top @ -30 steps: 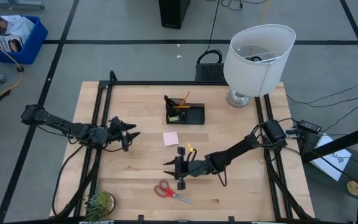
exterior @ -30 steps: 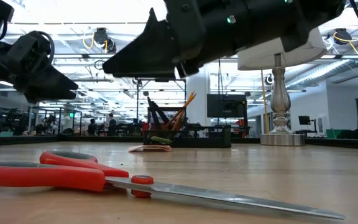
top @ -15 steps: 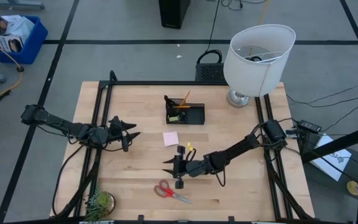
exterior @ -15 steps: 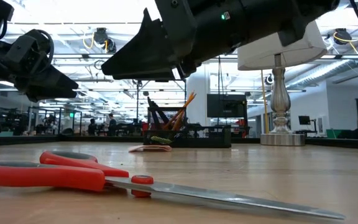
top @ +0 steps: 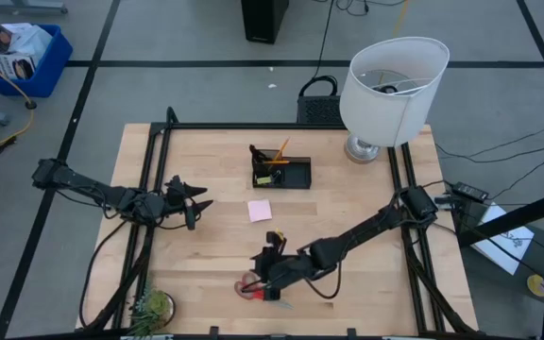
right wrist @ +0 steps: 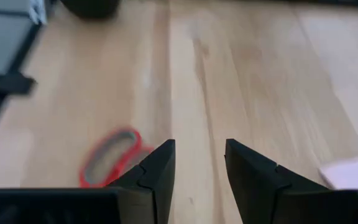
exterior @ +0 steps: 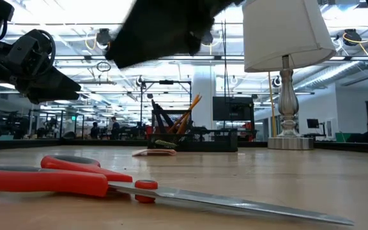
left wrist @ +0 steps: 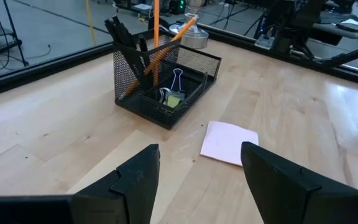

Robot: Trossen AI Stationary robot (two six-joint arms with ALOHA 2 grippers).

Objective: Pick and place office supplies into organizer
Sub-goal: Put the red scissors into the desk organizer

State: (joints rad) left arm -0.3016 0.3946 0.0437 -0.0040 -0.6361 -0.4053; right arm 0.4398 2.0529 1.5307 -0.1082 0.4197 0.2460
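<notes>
The red-handled scissors lie flat on the wooden table near its front edge. In the high view, the scissors are partly covered by my right gripper. It hovers open above them, fingers slanting down, with nothing between them; one red handle loop shows beside them. The black mesh organizer stands at the table's far middle, with pencils and dark pens upright in its cup. A pink sticky-note pad lies flat in front of it. My left gripper waits open at the left, pointing toward the organizer.
A big white lamp stands at the far right corner, and a small green plant at the near left corner. A black frame runs round the table. Bare wood lies between the pad and the scissors.
My right gripper has swung toward the table's near edge and risen, coming over the scissors. It has also tipped, so it now slants down more steeply. Its fingers stay open. The scissors, the pad and my left gripper have kept still.
</notes>
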